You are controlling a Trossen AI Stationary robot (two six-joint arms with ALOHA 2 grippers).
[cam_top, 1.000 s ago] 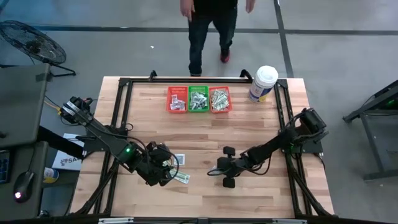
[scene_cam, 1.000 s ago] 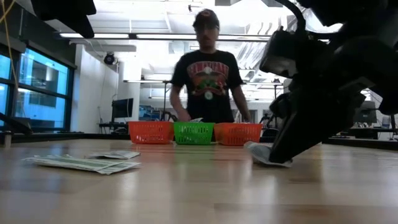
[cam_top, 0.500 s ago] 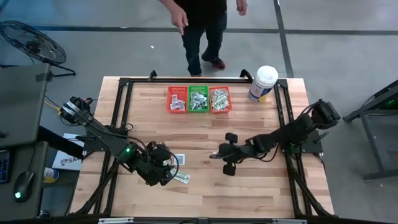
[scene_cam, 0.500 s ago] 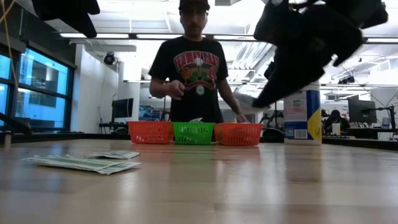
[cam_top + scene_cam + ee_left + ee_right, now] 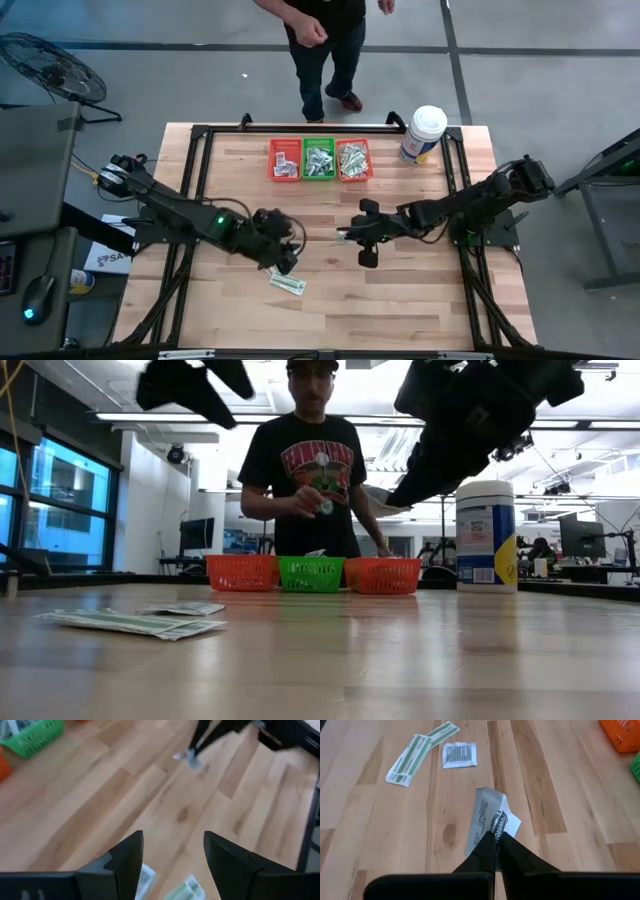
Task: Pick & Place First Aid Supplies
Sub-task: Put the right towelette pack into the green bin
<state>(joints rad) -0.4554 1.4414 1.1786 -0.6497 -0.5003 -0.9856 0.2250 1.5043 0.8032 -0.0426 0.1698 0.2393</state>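
Note:
My right gripper [image 5: 350,236] is shut on a white printed packet [image 5: 490,817] above the middle of the table. It also shows in the low view [image 5: 400,488]. My left gripper [image 5: 283,243] is open and empty, raised above the table left of centre; its fingers [image 5: 127,857] stand apart over bare wood. Two green-and-white strip packets [image 5: 409,754] and a square white packet [image 5: 460,754] lie flat on the table, and they show in the low view [image 5: 135,622]. My right gripper pinches one end of the white packet [image 5: 495,836] between its two fingertips. The fingers slant down from the table's right side. The packet sticks out ahead of the fingertips, slightly bent and lifted clear of the table [image 5: 378,500].
A red basket [image 5: 284,160], a green basket [image 5: 319,160] and an orange basket [image 5: 353,160] with packets stand in a row at the far edge. A white tub with a blue label [image 5: 424,133] stands at the far right. A person [image 5: 315,470] stands behind the far edge.
My right gripper has lifted the white packet off the table and carried it up and toward the far edge. My left gripper has risen from the strip packets and moved toward the far and right edges. The person has shifted behind the baskets.

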